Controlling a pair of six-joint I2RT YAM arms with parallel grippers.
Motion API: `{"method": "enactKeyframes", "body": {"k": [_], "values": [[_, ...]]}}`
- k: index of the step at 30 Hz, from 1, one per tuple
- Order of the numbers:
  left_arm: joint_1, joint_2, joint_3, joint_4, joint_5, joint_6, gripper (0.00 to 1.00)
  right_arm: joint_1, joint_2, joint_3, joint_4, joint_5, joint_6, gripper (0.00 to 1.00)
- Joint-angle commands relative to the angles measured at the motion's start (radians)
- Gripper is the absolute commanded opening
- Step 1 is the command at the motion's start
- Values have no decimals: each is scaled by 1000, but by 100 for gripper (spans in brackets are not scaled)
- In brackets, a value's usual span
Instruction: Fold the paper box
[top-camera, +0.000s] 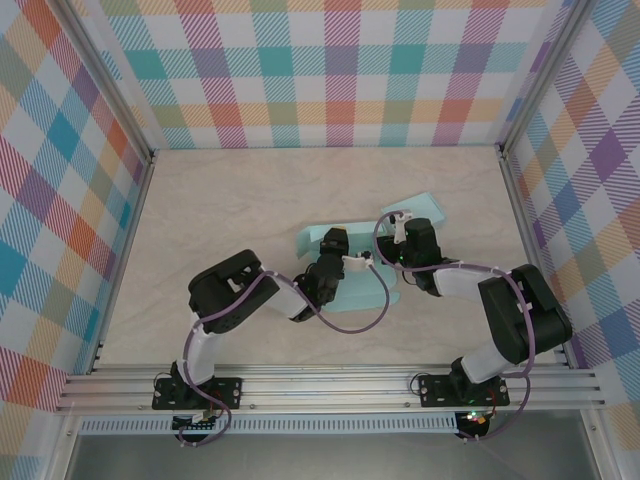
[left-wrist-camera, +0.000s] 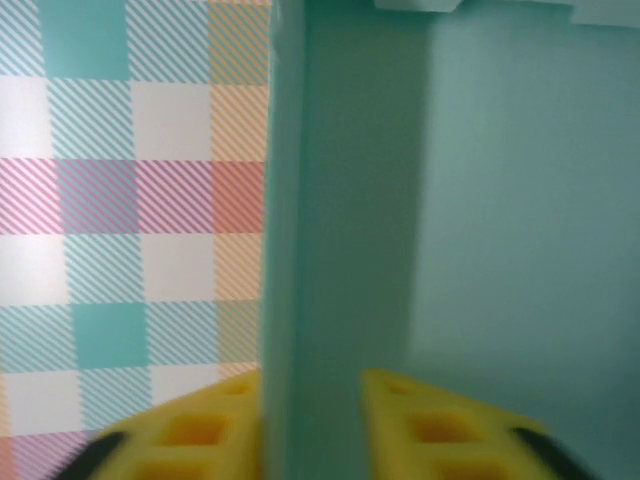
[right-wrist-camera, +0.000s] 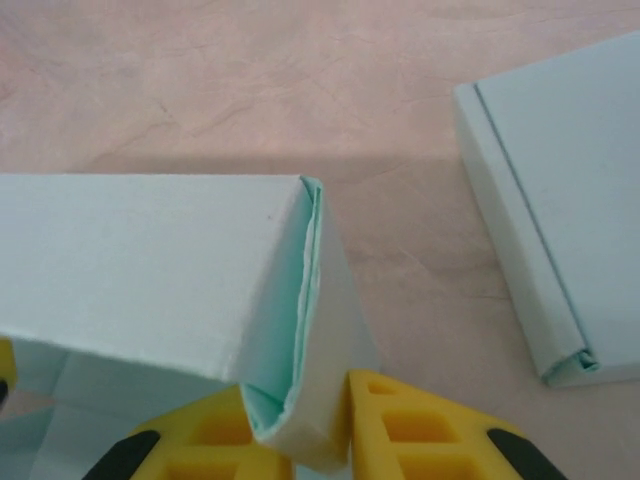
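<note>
The pale teal paper box (top-camera: 360, 290) lies partly folded in the middle of the table. Both grippers are low over it. My left gripper (top-camera: 335, 248) is at the middle of its back wall. In the left wrist view, an upright box wall (left-wrist-camera: 330, 200) stands between the parted yellow fingers (left-wrist-camera: 200, 435) of the left gripper (left-wrist-camera: 310, 400). My right gripper (top-camera: 398, 258) is at the box's right end. Seen from the right wrist, the right gripper (right-wrist-camera: 320, 400) is closing on a doubled-over corner flap (right-wrist-camera: 310, 330) of the box. A separate, closed flat box lies on the table to the right.
The beige table (top-camera: 230, 200) is fenced by checkered walls (top-camera: 330, 70) at the back and both sides. A metal rail (top-camera: 330, 385) runs along the near edge, where both arm bases sit. A separate closed box lies at the back right.
</note>
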Motion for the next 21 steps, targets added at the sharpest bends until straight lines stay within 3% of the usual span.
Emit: {"method": "enactKeyframes", "body": {"k": [1,3,9,16,21], "values": [[-17,-116,-10,-155,-5,-229,50,22,-7,-10,65,75,-37,18],[-18,-193,-16,-242,-4,-368,66,37,-10,-8,52,107,-54,17],[-18,-460,-84,-444,7,-813,99,56,-23,-3,32,146,-84,14],[0,-721,-99,-758,37,-1296,100,66,-44,25,-34,166,-119,10],[91,-879,-108,-941,33,-1703,100,68,-83,48,-105,169,-171,2]]}}
